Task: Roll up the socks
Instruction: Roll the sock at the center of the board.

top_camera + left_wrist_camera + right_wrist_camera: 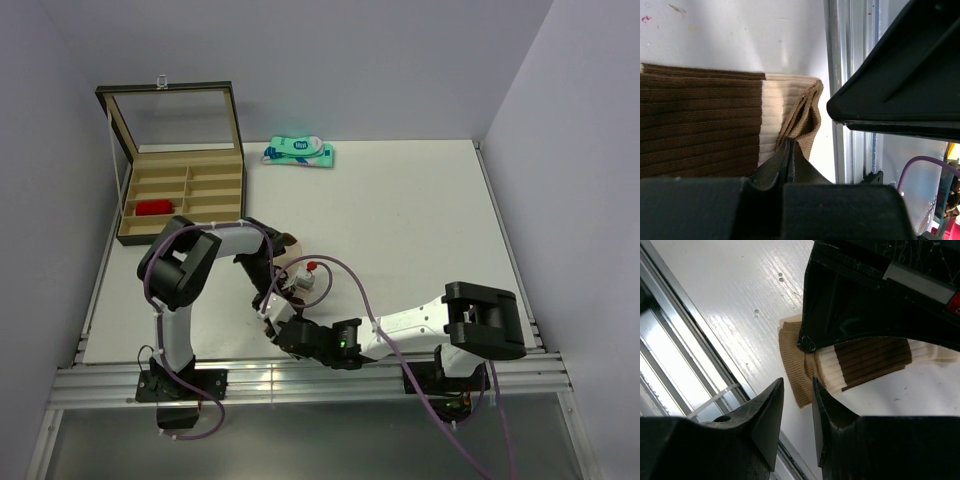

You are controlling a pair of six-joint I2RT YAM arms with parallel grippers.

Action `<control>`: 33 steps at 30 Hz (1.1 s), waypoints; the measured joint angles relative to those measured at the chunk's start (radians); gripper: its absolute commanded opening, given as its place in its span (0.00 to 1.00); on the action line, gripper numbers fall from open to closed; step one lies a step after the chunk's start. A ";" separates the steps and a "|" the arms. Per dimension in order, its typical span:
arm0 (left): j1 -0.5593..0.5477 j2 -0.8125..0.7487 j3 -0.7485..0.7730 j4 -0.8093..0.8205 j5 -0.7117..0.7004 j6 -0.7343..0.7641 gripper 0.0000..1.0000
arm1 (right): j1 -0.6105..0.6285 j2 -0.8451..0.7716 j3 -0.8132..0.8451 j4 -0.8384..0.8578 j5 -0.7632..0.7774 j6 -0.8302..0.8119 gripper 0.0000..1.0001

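The beige sock (298,283) lies near the table's front edge, with brown bands, a cream band and a tan cuff (805,112). My left gripper (790,146) is shut on that cuff; in the top view it (272,298) sits at the sock's near end. My right gripper (798,387) is slightly open and empty, just short of the cuff (795,370), close beside the left gripper (804,343). It shows in the top view (280,326) too. The red sock (153,208) lies in a compartment of the box.
An open compartment box (185,195) with a raised glass lid stands at the back left. A teal-and-white packet (298,152) lies at the back centre. The metal rail (300,378) runs along the front edge, right by both grippers.
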 measured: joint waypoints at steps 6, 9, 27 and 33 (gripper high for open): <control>0.000 0.003 0.000 -0.007 0.000 -0.001 0.00 | 0.002 0.036 0.018 0.003 -0.023 -0.007 0.35; 0.000 0.003 0.000 -0.007 0.000 -0.002 0.00 | 0.006 0.068 0.021 0.003 -0.030 -0.007 0.35; 0.000 0.004 0.000 -0.008 -0.001 -0.004 0.00 | 0.010 0.133 0.053 -0.002 0.022 -0.028 0.43; 0.000 0.004 0.000 -0.015 -0.008 -0.004 0.00 | 0.010 0.159 0.077 -0.010 0.022 -0.031 0.42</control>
